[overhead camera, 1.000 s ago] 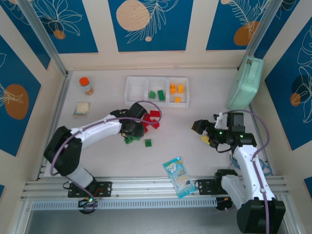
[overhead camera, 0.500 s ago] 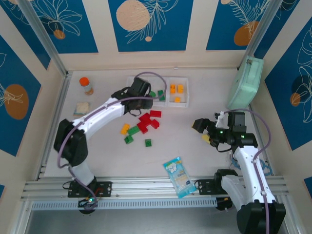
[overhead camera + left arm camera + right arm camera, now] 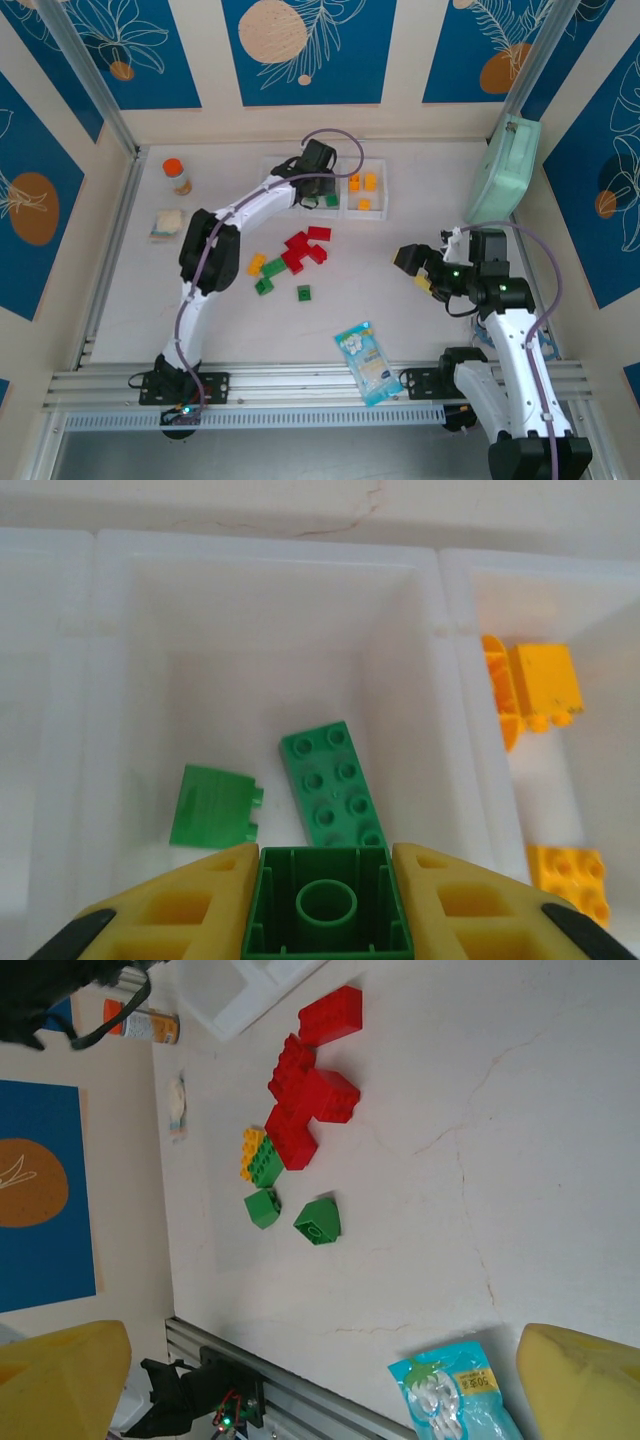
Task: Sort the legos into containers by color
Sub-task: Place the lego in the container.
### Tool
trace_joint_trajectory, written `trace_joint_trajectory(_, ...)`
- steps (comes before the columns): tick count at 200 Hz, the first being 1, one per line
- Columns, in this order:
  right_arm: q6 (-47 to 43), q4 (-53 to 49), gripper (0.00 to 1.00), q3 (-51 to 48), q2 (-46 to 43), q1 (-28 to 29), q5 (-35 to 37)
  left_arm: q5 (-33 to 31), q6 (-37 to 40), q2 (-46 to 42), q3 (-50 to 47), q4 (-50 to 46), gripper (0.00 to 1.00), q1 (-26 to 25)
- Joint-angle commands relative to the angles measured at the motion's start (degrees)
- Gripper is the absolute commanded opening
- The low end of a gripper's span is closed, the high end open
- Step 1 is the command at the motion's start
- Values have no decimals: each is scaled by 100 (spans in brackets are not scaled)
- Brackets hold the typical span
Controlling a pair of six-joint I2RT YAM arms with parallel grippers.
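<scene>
Left wrist view: the left end effector (image 3: pixel 322 925) is clenched on a green lego (image 3: pixel 323 885), hanging directly above the middle container (image 3: pixel 250 630) where two green legos (image 3: pixel 328 780) lie; a straight release should drop it in, I reckon.

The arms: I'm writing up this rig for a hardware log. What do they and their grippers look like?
Both the left arm and right arm have white link shells with black joints, and a purplish-grey cable loops along each. The left gripper and right gripper carry chunky yellow fingers.
</scene>
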Motion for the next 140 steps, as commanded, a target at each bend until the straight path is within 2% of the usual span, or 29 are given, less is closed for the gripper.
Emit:
trace_joint_trajectory(1, -201, -421, 99, 190, -114, 38, 177, -272, 122, 119, 367, -213, 34, 98)
trace_joint_trajectory(40, -237, -410, 99, 130, -105, 29, 173, 73, 326, -151, 133, -140, 47, 145)
trace_joint_trajectory(60, -197, -387, 99, 127, -65, 29, 169, 266, 417, -478, -169, -108, 63, 150)
trace_joint_trajectory(83, -111, -358, 99, 148, -90, 36, 142, 343, 451, -1004, -678, -23, 73, 155)
trace_joint_trajectory(110, -29, -266, 99, 102, -96, 35, 123, 581, 486, -1953, -1745, 281, 86, 124)
trace_joint_trajectory(129, -82, -262, 99, 106, -48, 38, 180, 693, 427, -2719, -2854, 382, 98, 52)
trace_joint_trajectory(140, -132, -255, 99, 96, -15, 25, 217, 640, 389, -3174, -3477, 388, 100, -46)
